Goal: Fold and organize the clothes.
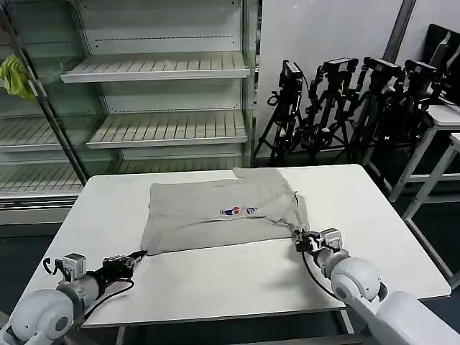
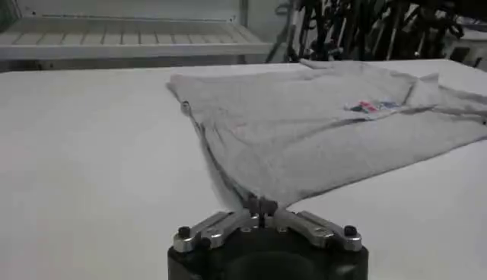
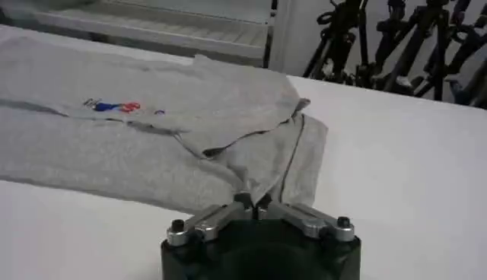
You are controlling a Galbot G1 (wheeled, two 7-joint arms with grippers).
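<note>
- T-shirt (image 1: 219, 208): light grey, lying partly folded across the middle of the white worktop (image 1: 374, 215), its long axis running left to right; chest print faces up.
- Left hand (image 1: 133, 257): at the shirt's near left corner, fingers pinched closed on the fabric edge (cloth runs away from it toward the far side).
- Right hand (image 1: 302, 241): at the near right corner, likewise closed on the cloth, beside a turned-over flap.
- Relation: both near corners are held, one per arm; the shirt's body lies beyond both hands, so a fold would likely carry forward.
- Print (image 1: 237, 210): small, red and blue; lettering not readable.
</note>
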